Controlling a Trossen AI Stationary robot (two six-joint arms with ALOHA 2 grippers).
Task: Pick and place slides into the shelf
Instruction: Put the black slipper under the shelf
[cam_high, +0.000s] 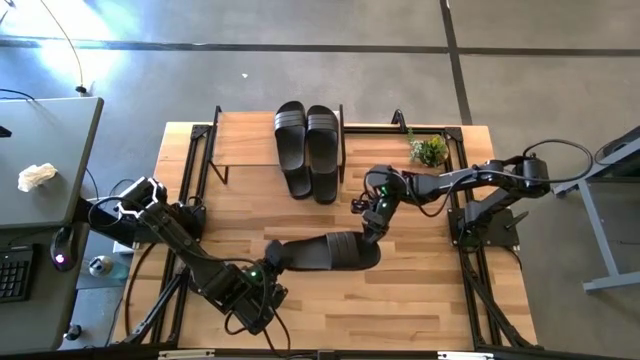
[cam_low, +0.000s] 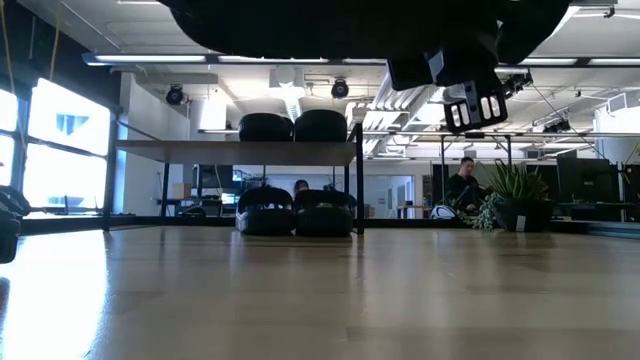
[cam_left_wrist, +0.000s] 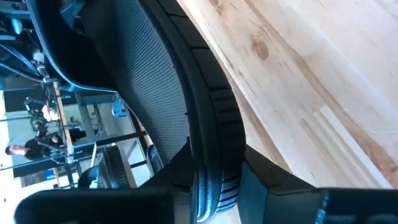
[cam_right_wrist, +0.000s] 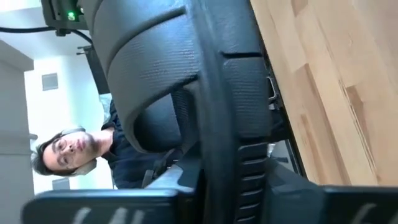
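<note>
One black slide (cam_high: 325, 252) hangs level above the middle of the table, lying left to right, strap toward the right. My left gripper (cam_high: 275, 258) is shut on its left end, and my right gripper (cam_high: 372, 238) on its right end. In the low view the slide is the dark shape (cam_low: 330, 25) along the top. The shelf (cam_high: 245, 140) stands at the far edge. Two slides (cam_high: 293, 150) (cam_high: 322, 155) rest on its top board (cam_low: 230, 150), and two more (cam_low: 265, 212) (cam_low: 322, 213) sit under it on the table. My left gripper (cam_left_wrist: 214, 186) pinches the sole's rim (cam_left_wrist: 214, 149) between its two fingers at the end away from the strap, slanting in from the table's near left. The slide is clear of the table. My right gripper (cam_right_wrist: 233, 186) has the ridged sole edge (cam_right_wrist: 233, 143) beside the strap between its two fingers, coming about level from the right. Whether both fingers still press on it, I cannot tell.
A small potted plant (cam_high: 430, 150) stands at the far right, beside the shelf. The bare wooden tabletop (cam_high: 400, 310) lies below and in front of the held slide. A person (cam_low: 465, 180) sits in the room beyond the table.
</note>
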